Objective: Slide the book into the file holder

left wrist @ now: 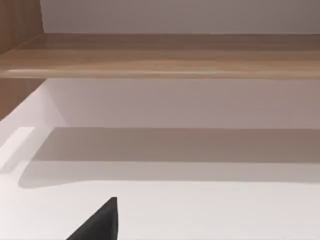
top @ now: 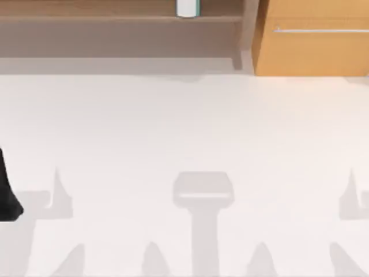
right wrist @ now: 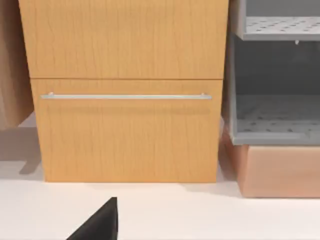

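One dark piece of the left arm (top: 8, 193) pokes in at the table's left edge, low over the white table (top: 184, 127); whether its fingers are open or closed I cannot tell. Each wrist view catches a black wedge at its edge. Up on the wooden shelf (top: 115, 11) at the back stands the book (top: 188, 8), upright, white with a teal edge. Right of it sits a wooden drawer cabinet (top: 311, 40) with a slim metal handle (top: 320, 30), and beside that a grey perforated rack (right wrist: 275, 115).
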